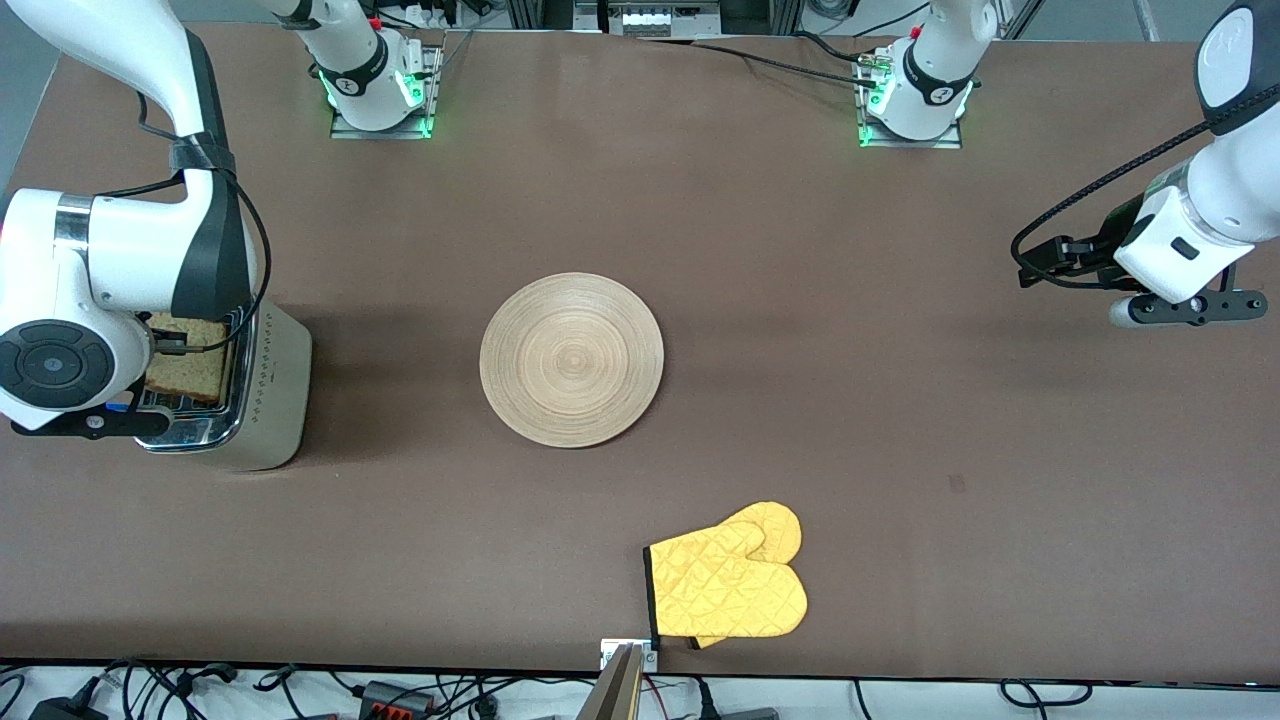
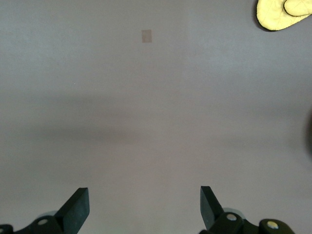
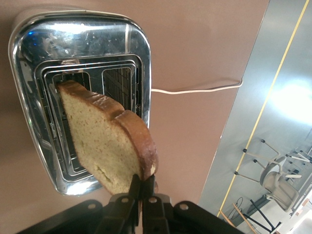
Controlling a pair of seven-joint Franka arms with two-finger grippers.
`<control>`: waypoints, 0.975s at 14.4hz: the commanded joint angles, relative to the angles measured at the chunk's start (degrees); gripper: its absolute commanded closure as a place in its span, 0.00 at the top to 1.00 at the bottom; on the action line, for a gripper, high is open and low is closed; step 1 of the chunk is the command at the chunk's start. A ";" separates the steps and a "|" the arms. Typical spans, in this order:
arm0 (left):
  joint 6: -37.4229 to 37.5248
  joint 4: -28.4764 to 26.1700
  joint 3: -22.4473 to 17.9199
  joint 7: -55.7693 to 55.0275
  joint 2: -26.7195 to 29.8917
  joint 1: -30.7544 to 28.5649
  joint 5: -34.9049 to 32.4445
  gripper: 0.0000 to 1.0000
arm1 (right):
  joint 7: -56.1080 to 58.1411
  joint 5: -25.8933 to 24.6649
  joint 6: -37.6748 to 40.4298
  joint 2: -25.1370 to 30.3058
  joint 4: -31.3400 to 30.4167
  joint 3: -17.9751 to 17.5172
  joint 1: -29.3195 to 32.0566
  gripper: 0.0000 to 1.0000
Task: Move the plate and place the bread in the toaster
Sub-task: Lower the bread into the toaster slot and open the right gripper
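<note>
Right gripper: pinching the bread over the toaster.
Left gripper: waiting, fingers spread, over bare table.
Plate: mid-table.

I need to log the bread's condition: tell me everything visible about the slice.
The bread is one squarish slice, pale brown with a porous crumb and a darker crust. It looks whole and untoasted. The right end effector, shut, pinches its crust edge and holds it tilted above the toaster, its lower corner at a slot. Nothing else touches it.
</note>
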State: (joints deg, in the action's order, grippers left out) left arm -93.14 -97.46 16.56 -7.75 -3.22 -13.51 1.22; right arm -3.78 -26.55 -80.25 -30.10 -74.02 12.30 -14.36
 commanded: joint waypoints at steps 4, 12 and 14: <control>1.03 0.35 0.40 -1.92 0.76 -0.29 -0.08 1.00 | -0.09 1.50 -1.31 0.30 -0.77 0.01 0.38 0.00; 1.20 0.26 0.58 -1.92 0.84 0.06 -1.21 1.00 | -0.09 5.88 -4.56 -0.93 -1.92 0.01 2.05 1.00; 1.82 0.35 0.93 -1.83 0.85 0.15 -1.83 1.00 | -0.26 6.95 -4.12 0.74 -1.74 0.10 1.53 1.00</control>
State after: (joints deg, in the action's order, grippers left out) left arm -92.90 -97.46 16.75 -8.82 -3.12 -13.35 0.73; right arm -3.89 -21.07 -84.82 -32.18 -75.56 12.37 -12.57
